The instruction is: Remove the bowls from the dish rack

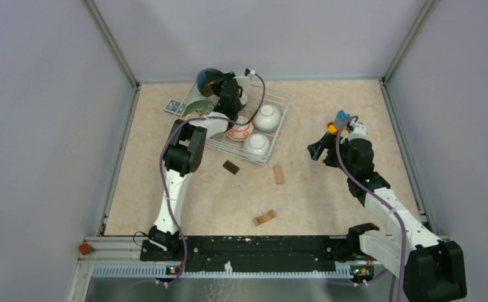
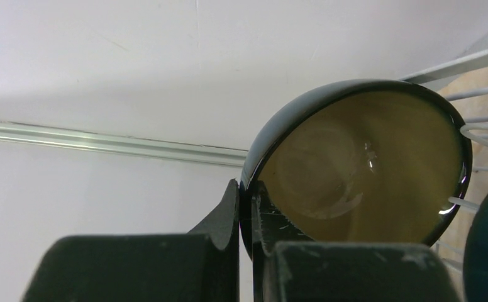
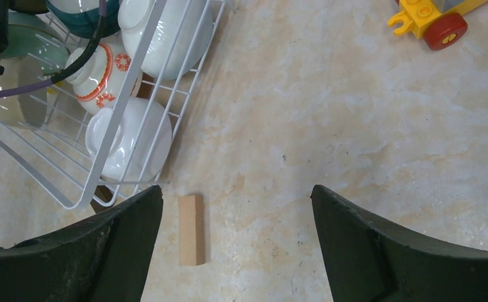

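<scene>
My left gripper (image 1: 219, 87) is shut on the rim of a dark teal bowl with a brown inside (image 1: 207, 79), held on edge over the far left corner of the dish rack (image 1: 280, 126). In the left wrist view the fingers (image 2: 229, 207) pinch that bowl's rim (image 2: 367, 163). In the rack lie a white bowl (image 1: 268, 117), an orange-patterned bowl (image 1: 240, 129), another white bowl (image 1: 257, 145) and a pale green bowl (image 1: 197, 106). My right gripper (image 1: 317, 150) hangs open to the right of the rack, holding nothing (image 3: 236, 195).
A wooden block (image 3: 191, 228) lies between my right fingers on the table, also seen from above (image 1: 279, 173). Another block (image 1: 264, 218) and a dark brown one (image 1: 231, 167) lie nearer. A blue card (image 1: 175, 107) sits left of the rack; a yellow toy (image 3: 430, 16) lies right.
</scene>
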Controlling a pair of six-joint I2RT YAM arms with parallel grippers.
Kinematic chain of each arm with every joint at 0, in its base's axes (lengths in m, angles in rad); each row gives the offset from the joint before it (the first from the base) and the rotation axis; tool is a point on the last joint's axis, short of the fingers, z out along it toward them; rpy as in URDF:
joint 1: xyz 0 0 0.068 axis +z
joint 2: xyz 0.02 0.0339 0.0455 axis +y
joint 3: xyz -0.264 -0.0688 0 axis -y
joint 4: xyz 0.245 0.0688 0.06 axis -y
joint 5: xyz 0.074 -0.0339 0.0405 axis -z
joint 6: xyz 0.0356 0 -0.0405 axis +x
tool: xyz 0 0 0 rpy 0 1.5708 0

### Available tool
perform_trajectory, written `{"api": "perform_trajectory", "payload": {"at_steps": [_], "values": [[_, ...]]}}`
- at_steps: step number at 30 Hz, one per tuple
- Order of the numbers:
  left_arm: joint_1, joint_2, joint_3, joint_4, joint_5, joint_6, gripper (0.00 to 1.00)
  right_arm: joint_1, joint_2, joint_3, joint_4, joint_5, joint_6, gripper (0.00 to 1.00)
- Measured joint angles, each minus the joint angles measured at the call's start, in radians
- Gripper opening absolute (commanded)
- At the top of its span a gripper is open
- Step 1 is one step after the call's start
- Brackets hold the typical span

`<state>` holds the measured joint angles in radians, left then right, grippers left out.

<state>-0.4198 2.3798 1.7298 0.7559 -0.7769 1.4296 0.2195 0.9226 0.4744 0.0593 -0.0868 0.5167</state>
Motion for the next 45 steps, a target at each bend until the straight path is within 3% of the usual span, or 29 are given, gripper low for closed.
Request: {"api": "perform_trajectory", "payload": {"at_steps": [14, 22, 27, 33, 45], "values": [[-0.039, -0.105, 0.01, -0.032, -0.008, -0.086, 0.0, 0.0, -0.051, 0.0, -0.027, 0.013, 0.0, 0.87], [-0.07, -0.22, 0.01, -0.204, -0.01, -0.287, 0.0, 0.0, -0.09, 0.0, -0.057, 0.015, -0.001, 0.87], [-0.095, -0.32, 0.01, -0.428, 0.026, -0.515, 0.0, 0.0, -0.107, 0.005, -0.081, 0.017, -0.001, 0.87], [-0.144, -0.454, 0.01, -0.706, 0.198, -0.891, 0.0, 0.0, -0.113, 0.05, -0.122, 0.014, -0.001, 0.87], [-0.175, -0.684, -0.161, -0.916, 0.647, -1.452, 0.0, 0.0, -0.143, 0.204, -0.248, -0.028, -0.007, 0.87]]}}
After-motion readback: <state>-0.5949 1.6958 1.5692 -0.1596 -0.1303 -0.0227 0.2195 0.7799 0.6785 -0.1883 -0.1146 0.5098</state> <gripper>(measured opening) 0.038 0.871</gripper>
